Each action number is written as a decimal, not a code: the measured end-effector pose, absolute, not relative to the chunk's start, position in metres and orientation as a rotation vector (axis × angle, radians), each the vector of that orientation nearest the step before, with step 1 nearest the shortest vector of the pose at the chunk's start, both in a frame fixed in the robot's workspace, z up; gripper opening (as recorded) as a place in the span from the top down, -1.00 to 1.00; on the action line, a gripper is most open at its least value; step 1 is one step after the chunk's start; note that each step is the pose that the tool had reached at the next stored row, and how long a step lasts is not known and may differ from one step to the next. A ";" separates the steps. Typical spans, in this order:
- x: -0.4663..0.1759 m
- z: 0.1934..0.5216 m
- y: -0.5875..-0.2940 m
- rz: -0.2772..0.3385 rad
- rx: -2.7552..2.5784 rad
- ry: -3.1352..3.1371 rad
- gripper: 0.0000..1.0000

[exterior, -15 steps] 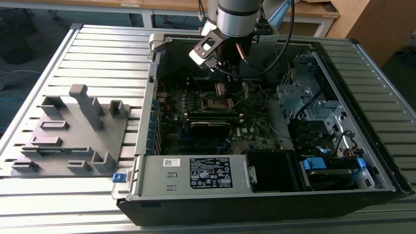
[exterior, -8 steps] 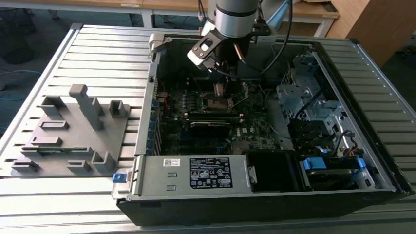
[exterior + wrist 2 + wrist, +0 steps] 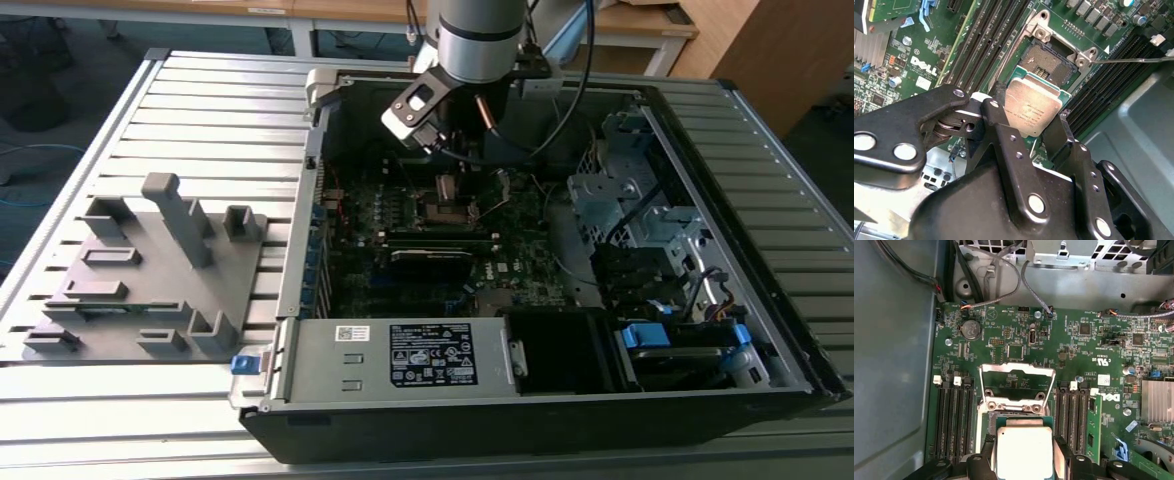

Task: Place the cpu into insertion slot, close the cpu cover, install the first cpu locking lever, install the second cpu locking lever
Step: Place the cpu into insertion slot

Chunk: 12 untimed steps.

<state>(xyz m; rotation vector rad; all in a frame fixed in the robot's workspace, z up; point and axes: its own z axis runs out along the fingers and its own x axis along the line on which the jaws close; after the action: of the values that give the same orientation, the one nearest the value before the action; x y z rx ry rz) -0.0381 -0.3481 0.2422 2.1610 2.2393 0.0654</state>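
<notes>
The cpu [image 3: 1033,111], a small square chip with a dull silvery top, sits between my gripper's black fingers [image 3: 998,116]; in the first wrist view the cpu [image 3: 1024,450] is held the same way. My gripper [image 3: 1030,127] is shut on it, hovering just above the insertion slot [image 3: 1051,62], whose dark centre lies bare. The cpu cover [image 3: 1016,382] stands swung open behind the slot, a thin silvery frame with a window. A thin metal lever [image 3: 1134,60] sticks out beside the slot. In the exterior view my gripper [image 3: 451,150] hangs inside the case over the insertion slot [image 3: 451,200].
Long black memory slots [image 3: 954,415] flank the socket on both sides. The open computer case [image 3: 307,300] lies on a slatted table, with a power supply [image 3: 400,355] at the front and drive cages [image 3: 641,210] on the exterior view's right. A grey fixture plate [image 3: 147,270] lies on the exterior view's left.
</notes>
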 end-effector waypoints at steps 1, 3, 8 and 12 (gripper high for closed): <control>-0.038 0.242 -0.348 0.065 2.161 2.239 -0.08; -0.038 0.242 -0.348 0.063 2.162 2.240 -0.08; -0.038 0.241 -0.348 0.061 2.163 2.242 -0.08; -0.038 0.241 -0.348 0.055 2.166 2.245 -0.08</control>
<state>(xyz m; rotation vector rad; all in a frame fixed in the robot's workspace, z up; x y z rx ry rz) -0.0382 -0.3481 0.2407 2.1665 2.2446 0.0545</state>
